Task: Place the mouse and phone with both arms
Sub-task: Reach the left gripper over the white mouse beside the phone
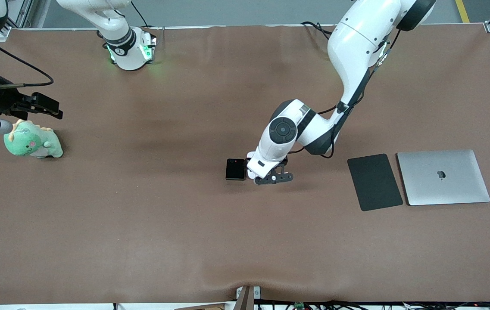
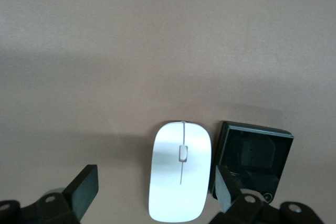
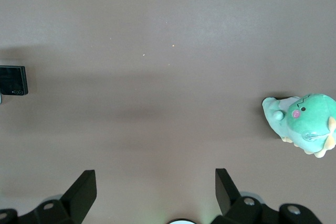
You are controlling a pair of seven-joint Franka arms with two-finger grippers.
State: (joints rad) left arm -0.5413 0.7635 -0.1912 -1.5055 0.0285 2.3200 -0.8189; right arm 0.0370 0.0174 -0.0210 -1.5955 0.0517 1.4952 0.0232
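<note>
The small, nearly square black phone (image 1: pixel 235 169) with a glossy face lies on the brown table covering (image 1: pixel 141 224) near the middle of the table, and serves as the landmark here. The small white oval computer mouse (image 2: pixel 180 177), smooth with a thin grey centre line, lies just beside the phone (image 2: pixel 254 159) on the side toward the left arm's end of the table; in the front view the left arm hides it.

The left gripper (image 2: pixel 152 192) hangs low over the mouse, its 2 black fingers (image 2: pixel 84 188) spread wide apart with the mouse between them, untouched.

The right gripper (image 3: pixel 152 192) waits well apart from the phone (image 3: pixel 12 80), toward the right arm's end, jaws released and holding nothing, near a green plush dinosaur toy (image 1: pixel 32 140).

A dark grey rectangular mat (image 1: pixel 374 181) lies well apart from the phone toward the left arm's end, with a closed silver laptop (image 1: pixel 443 177) just beside the mat.
</note>
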